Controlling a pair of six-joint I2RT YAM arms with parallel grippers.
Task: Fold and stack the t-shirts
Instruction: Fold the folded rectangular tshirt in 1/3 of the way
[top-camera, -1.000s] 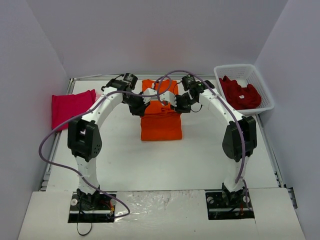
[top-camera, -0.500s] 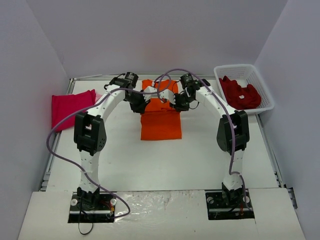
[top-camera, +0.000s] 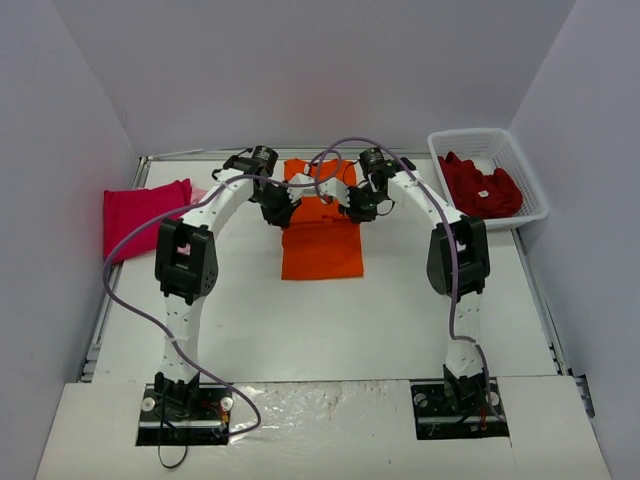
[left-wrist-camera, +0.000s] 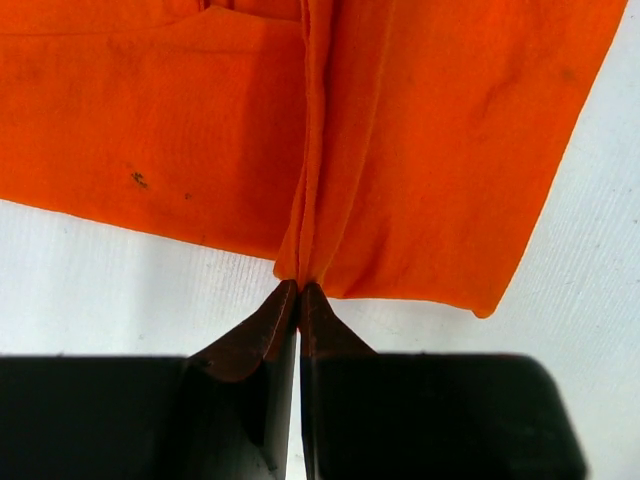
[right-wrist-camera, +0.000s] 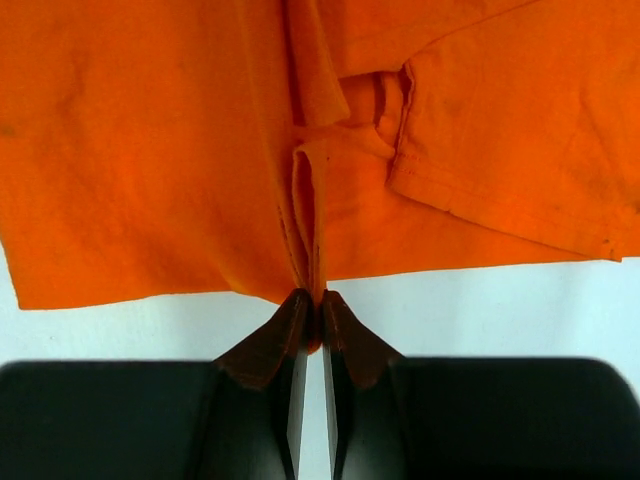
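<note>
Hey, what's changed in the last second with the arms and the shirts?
The left arm and right arm drew their elbows inward, carrying the left pincer and right pincer slightly farther away, both pinching the orange shirt throughout. The pink shirt and the red shirts in the basket stayed put.

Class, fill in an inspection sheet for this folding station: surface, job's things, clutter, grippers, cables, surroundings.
Surface: white table, no spills seen.
Job's things: orange t-shirt at centre, partly folded; magenta-pink t-shirt folded at the left edge; dark red t-shirts heaped in the basket.
Clutter: white lattice basket, far right corner.
Grippers: left gripper and right gripper each shut on the orange t-shirt's edge.
Cables: purple cables loop off both arms.
Surroundings: plain grey walls.
</note>
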